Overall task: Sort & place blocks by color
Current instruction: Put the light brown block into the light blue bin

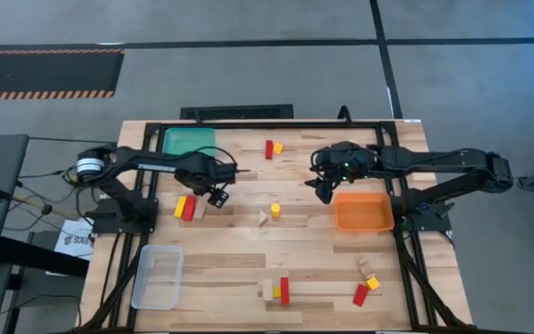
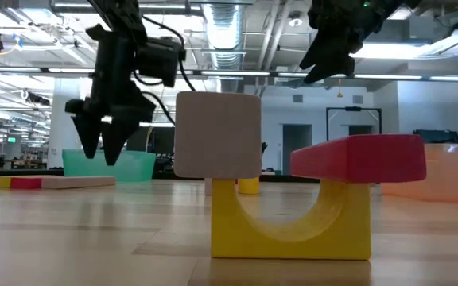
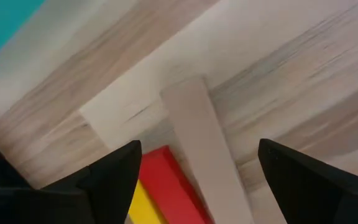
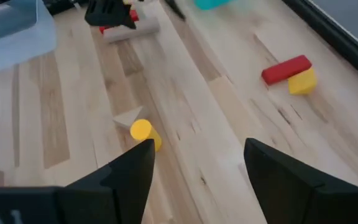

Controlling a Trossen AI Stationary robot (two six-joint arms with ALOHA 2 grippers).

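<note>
My left gripper (image 1: pixel 214 194) (image 3: pixel 199 149) is open and hovers, fingers pointing down, just above a row of three flat blocks lying side by side: yellow (image 3: pixel 145 206), red (image 3: pixel 166 180) and pale wood (image 3: pixel 197 140). In the low view it (image 2: pixel 102 137) hangs clear above them (image 2: pixel 42 182). My right gripper (image 1: pixel 324 188) (image 4: pixel 197 149) is open and raised beside the orange tray (image 1: pixel 362 211), holding nothing. Other blocks lie scattered: a yellow cylinder (image 4: pixel 143 132) with a wooden wedge (image 4: pixel 126 117), and a red and yellow pair (image 4: pixel 288 71).
A teal tray (image 1: pixel 189 141) sits at the far left and a clear tray (image 1: pixel 158 276) at the near left. Near the front edge stand a wood, yellow and red group (image 1: pixel 276 290) and another group (image 1: pixel 367 283). Bare tabletop lies between the arms.
</note>
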